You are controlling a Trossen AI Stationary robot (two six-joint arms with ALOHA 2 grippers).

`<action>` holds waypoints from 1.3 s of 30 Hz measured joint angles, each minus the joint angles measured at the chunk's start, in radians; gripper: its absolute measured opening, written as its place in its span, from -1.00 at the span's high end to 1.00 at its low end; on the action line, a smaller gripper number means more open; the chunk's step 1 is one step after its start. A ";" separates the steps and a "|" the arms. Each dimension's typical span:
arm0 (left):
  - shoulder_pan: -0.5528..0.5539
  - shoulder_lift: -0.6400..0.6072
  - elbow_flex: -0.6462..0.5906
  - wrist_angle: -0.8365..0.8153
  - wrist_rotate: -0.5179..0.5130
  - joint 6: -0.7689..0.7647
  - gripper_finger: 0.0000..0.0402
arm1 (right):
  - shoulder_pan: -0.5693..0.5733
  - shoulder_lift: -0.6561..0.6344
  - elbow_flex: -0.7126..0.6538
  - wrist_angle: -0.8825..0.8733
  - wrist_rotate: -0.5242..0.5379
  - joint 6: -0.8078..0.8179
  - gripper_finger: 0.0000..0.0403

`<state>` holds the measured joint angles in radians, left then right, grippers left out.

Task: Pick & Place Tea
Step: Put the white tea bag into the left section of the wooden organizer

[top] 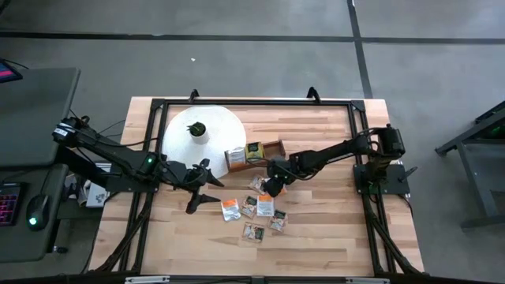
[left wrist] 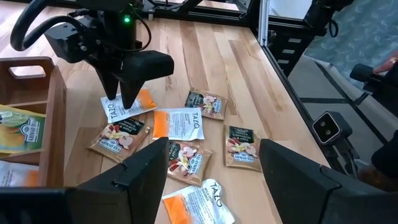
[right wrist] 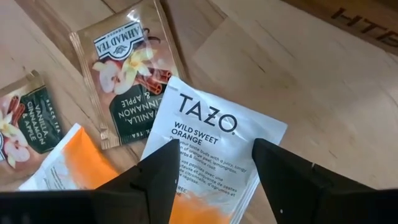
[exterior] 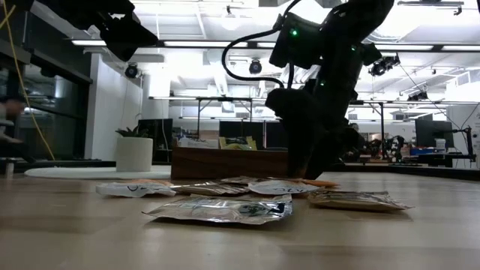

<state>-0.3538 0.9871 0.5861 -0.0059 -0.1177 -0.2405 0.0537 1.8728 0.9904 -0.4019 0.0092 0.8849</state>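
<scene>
Right gripper down over orange-and-white Tazo sachet, fingers apart straddling it; left gripper hovers part open beside the pile.

The Tazo sachet is white with black lettering and an orange lower part; the Ahmad sachet beside it is brownish with a dark green panel. The bench is pale wood; the disc white with a small potted plant on it; the box brown.
</scene>
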 joint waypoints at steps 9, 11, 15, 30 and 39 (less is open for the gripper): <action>0.000 0.000 0.000 -0.001 0.001 -0.004 -0.24 | 0.003 0.000 0.000 0.000 0.005 -0.004 -0.02; 0.000 0.000 0.000 -0.001 0.002 -0.009 -0.24 | 0.003 0.000 0.000 -0.001 0.009 -0.004 0.02; 0.000 0.000 0.000 -0.002 0.003 -0.012 -0.24 | 0.004 0.000 0.000 -0.005 0.014 -0.005 0.17; 0.000 0.000 0.000 -0.005 0.003 -0.021 -0.24 | 0.006 0.005 -0.001 -0.010 -0.043 -0.032 0.96; 0.000 0.000 0.000 -0.005 0.003 -0.027 -0.24 | 0.020 -0.072 -0.016 -0.040 0.095 -0.048 0.99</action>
<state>-0.3538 0.9871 0.5861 -0.0105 -0.1148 -0.2672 0.0735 1.8007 0.9748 -0.4421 0.1039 0.8368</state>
